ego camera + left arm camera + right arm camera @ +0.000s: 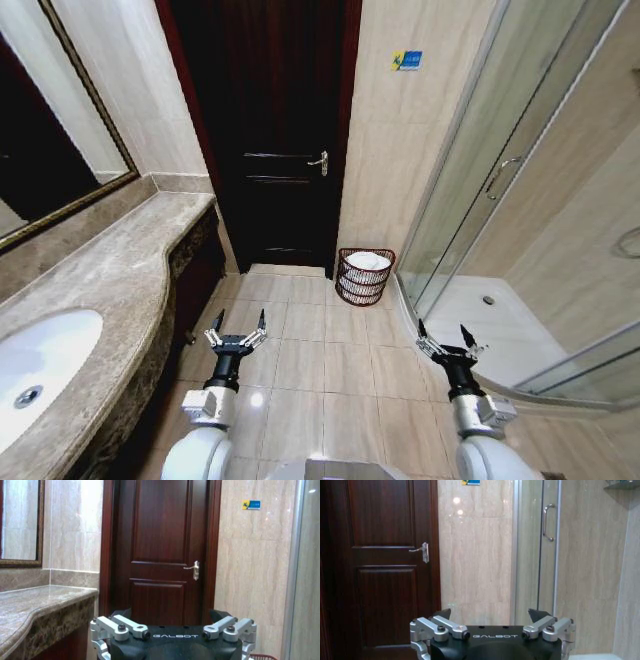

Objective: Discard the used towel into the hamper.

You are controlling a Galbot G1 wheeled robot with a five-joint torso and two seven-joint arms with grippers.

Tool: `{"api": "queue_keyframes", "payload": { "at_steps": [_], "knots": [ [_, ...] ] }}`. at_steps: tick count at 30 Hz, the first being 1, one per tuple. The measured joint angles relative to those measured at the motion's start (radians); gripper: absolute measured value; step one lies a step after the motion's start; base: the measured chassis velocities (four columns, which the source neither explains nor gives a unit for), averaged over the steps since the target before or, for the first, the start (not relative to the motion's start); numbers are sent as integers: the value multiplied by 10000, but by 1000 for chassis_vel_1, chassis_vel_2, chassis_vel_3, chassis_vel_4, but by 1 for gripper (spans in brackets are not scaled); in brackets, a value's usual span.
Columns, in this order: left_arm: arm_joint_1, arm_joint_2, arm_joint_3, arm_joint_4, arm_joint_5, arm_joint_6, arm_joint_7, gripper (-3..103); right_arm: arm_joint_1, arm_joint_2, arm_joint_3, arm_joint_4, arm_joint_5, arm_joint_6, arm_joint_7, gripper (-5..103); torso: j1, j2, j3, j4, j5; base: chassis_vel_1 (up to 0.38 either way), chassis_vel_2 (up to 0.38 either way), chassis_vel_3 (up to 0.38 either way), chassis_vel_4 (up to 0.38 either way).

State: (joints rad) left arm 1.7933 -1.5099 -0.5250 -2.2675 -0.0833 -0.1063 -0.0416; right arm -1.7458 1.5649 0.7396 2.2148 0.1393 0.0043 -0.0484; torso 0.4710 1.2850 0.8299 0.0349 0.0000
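Though well apart from either spread gripper (238, 322), hamper (365, 277) ahead.

**What is cut off or hard to see**

The hamper (365, 276) stands on the floor by the wall beside the door; something white lies in it, too small to tell what. In the left wrist view only a bit of its red rim (262, 656) shows at the picture edge. The sink (40, 372) and the mirror (45, 150) are cut by the head view's edge
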Motion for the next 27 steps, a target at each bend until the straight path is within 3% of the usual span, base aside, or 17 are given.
{"api": "queue_keyframes", "payload": {
  "at_steps": [27],
  "knots": [
    [10,-2,-4,-6,12,-13,5,100,-12,0,4,15,-2,7,-11,100,0,0,0,0,0,0,0,0,0]
  ]
}}
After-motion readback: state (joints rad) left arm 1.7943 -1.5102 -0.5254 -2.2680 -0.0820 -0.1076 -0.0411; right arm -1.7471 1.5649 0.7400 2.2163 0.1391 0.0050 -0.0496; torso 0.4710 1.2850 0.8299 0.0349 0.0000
